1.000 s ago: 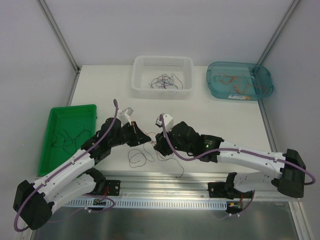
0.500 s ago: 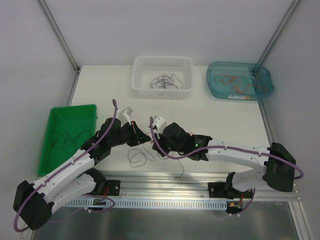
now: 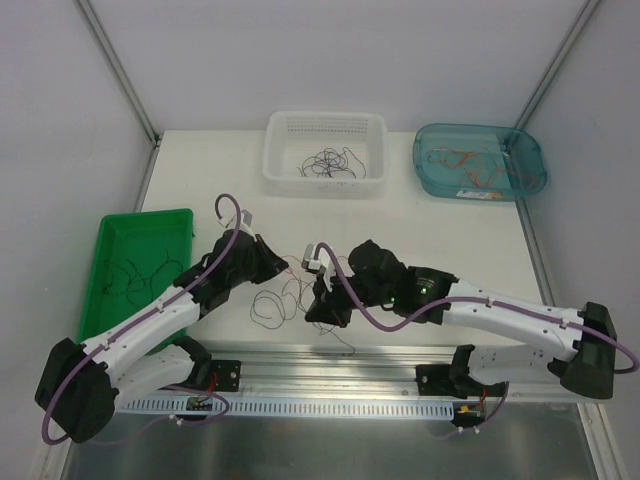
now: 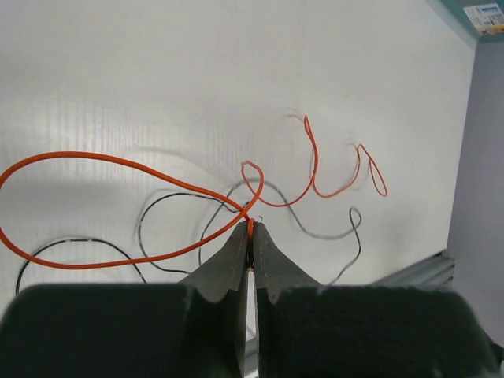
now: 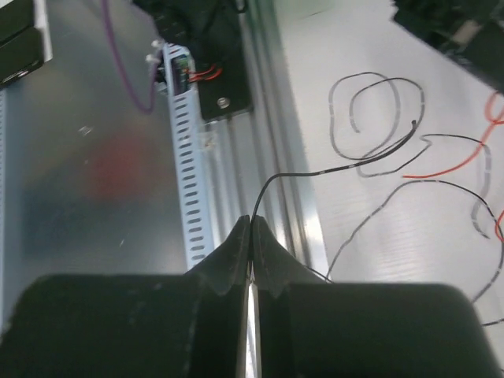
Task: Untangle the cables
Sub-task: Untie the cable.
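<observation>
White table (image 3: 450, 240); pale grey walls (image 3: 330, 50) — slanted metal corner posts (image 3: 118, 70)

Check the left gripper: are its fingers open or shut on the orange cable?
Shut on it: the left gripper has its fingers pressed together, the orange cable pinched at their tips.

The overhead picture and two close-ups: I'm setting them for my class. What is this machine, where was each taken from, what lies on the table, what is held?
These are two white-and-black robot arms bolted to a white table. The overhead picture looks down from behind them; each close-up comes from a wrist camera. Loose thin orange and black wires lie between the arms; more sit in a green plastic tray, a white perforated basket and a clear blue tub. The left end effector is shut on a thin orange wire; the right end effector seems to pinch a thin black wire.
</observation>
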Robot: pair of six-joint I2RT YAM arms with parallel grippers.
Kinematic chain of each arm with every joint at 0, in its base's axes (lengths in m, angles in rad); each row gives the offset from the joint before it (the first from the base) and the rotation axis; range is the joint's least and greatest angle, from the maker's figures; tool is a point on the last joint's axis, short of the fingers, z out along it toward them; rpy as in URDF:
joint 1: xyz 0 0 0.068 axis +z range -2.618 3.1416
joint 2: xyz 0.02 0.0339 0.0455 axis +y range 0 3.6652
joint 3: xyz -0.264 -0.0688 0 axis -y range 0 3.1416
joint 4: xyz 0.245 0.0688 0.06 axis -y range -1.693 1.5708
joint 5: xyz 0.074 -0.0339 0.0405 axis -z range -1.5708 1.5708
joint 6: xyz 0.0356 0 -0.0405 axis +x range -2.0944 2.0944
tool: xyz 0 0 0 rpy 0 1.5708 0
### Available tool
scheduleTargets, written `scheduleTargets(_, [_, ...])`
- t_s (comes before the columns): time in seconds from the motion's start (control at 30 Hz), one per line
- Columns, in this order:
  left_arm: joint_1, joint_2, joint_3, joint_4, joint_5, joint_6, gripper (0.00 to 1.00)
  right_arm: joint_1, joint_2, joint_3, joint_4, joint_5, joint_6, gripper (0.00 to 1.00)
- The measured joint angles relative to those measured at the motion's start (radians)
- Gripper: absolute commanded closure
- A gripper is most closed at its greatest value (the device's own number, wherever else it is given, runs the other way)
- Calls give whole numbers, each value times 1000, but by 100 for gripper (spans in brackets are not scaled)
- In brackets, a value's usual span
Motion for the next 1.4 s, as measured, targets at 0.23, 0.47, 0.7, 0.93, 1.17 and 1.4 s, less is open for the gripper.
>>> scheduleTargets(0.23, [19, 39, 49, 0, -71, 21, 100, -47, -135, 3, -156, 21, -40, 99])
scheduleTargets(0.47, [109, -37, 80, -98, -156, 107, 100, -414, -386, 61, -378, 251, -58, 99])
scheduleTargets(0.7, [183, -52, 243, -207, -254, 235, 100, -597, -449, 135, -495, 362, -46, 99])
scheduleTargets(0.93, [183, -16, 341, -224, -271, 342, 100, -627, -420, 132, -554, 373, -9, 99])
scheduleTargets(1.17, [183, 18, 321, -251, -170, 350, 100, -636, -383, 122, -579, 394, 11, 98])
scheduleTargets(1.4, [183, 94, 340, -179, 51, 346, 100, -666, -287, -118, -542, 416, 116, 66])
